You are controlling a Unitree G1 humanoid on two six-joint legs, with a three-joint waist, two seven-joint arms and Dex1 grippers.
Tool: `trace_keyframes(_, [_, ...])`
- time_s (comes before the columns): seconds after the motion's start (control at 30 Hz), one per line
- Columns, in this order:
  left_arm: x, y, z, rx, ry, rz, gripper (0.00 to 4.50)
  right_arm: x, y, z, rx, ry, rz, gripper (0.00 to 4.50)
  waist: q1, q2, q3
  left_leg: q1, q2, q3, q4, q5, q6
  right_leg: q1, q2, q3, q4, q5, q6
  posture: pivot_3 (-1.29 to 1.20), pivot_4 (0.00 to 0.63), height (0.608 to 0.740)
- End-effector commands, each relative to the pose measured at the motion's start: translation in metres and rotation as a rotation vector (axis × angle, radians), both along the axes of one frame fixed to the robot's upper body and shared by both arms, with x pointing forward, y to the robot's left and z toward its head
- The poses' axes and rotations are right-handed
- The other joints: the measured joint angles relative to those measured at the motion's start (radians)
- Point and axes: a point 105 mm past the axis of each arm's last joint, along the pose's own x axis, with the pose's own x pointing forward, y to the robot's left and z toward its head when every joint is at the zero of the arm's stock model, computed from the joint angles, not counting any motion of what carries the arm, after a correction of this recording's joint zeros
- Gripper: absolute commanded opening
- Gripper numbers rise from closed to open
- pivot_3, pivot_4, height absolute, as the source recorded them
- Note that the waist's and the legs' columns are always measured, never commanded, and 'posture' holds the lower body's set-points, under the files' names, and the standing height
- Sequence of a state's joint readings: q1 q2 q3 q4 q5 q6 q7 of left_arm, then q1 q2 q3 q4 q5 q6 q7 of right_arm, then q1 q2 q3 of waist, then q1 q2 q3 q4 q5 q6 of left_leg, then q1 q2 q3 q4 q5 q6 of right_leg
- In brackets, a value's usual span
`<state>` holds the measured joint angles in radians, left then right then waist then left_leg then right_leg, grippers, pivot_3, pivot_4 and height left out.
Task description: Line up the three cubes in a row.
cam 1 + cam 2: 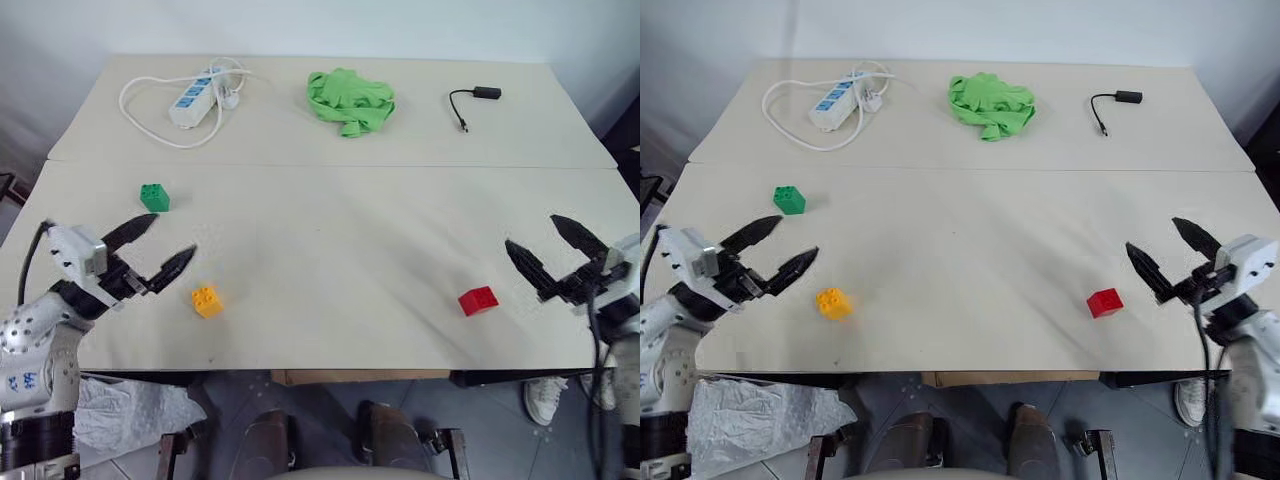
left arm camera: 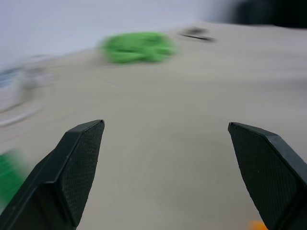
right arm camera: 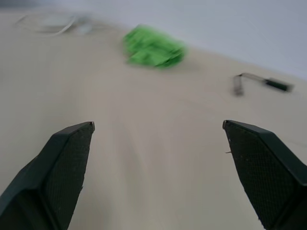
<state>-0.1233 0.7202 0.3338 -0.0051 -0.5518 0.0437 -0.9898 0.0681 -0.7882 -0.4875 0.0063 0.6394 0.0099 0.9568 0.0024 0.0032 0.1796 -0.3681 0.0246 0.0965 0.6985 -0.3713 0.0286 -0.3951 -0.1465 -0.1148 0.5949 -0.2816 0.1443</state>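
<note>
Your left gripper (image 1: 167, 242) is hovering with fingers spread wide and empty, between the small green studded plastic brick (image 1: 154, 197) and the orange-yellow studded brick (image 1: 207, 301). Your right gripper (image 1: 541, 247) is likewise gaping, empty, just beside the red studded brick (image 1: 478, 300) on the beige worktop (image 1: 330, 220).
</note>
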Motion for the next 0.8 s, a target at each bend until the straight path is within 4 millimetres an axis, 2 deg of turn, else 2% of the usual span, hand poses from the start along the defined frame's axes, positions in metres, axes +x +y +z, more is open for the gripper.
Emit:
trace_keyframes(0.03, [-0.009,-0.016,0.008,0.065,0.018,-0.189,4.35,-0.027,-0.014,0.003,-0.129,0.105,0.106,4.5,-0.001,0.0,0.0,0.0,0.0,0.0,-0.001,0.0,0.0,0.0,0.0,0.0,0.0,0.0,0.0,0.0,0.15,0.74])
trace_keyframes(0.1, [-0.011,-0.021,0.006,0.097,0.024,-0.251,4.35,-0.037,-0.021,-0.01,-0.209,0.2,0.156,4.5,-0.003,0.0,0.0,0.0,-0.004,0.001,-0.001,0.0,0.0,0.0,0.001,0.0,-0.001,0.0,0.0,0.0,0.15,0.74])
trace_keyframes(0.2, [-0.012,-0.025,-0.002,0.115,0.054,-0.297,4.35,-0.042,-0.03,-0.025,-0.269,0.304,0.208,4.5,-0.01,0.0,0.0,0.001,-0.004,0.002,-0.001,0.0,0.0,0.0,0.001,0.0,-0.002,0.0,0.0,0.0,0.15,0.74])
trace_keyframes(0.33, [-0.011,-0.033,-0.008,0.11,0.065,-0.311,4.35,-0.03,-0.031,-0.027,-0.344,0.337,0.307,4.5,-0.015,0.0,0.0,0.002,-0.004,0.003,0.001,0.0,0.0,0.001,0.0,0.002,-0.001,0.001,0.001,0.0,0.15,0.74])
trace_keyframes(0.5, [-0.016,-0.038,-0.012,0.117,0.076,-0.323,4.35,-0.012,-0.014,-0.025,-0.423,0.422,0.483,4.5,-0.014,0.001,0.001,0.002,0.001,0.002,0.002,0.0,0.0,0.0,0.0,0.001,0.0,0.001,0.001,0.0,0.15,0.74])
trace_keyframes(0.63, [-0.022,-0.04,-0.016,0.118,0.094,-0.334,4.35,0.007,-0.003,-0.024,-0.473,0.45,0.541,4.5,-0.013,0.001,0.001,0.001,0.002,0.002,0.002,0.0,0.0,0.0,0.0,0.0,0.0,0.001,0.001,0.0,0.15,0.74])
trace_keyframes(0.8, [-0.027,-0.04,-0.021,0.133,0.105,-0.331,4.35,0.022,0.015,-0.033,-0.57,0.48,0.64,4.5,-0.006,0.002,0.001,0.0,0.002,0.001,0.003,0.0,0.0,0.0,0.0,-0.001,0.0,0.001,0.001,0.0,0.15,0.74])
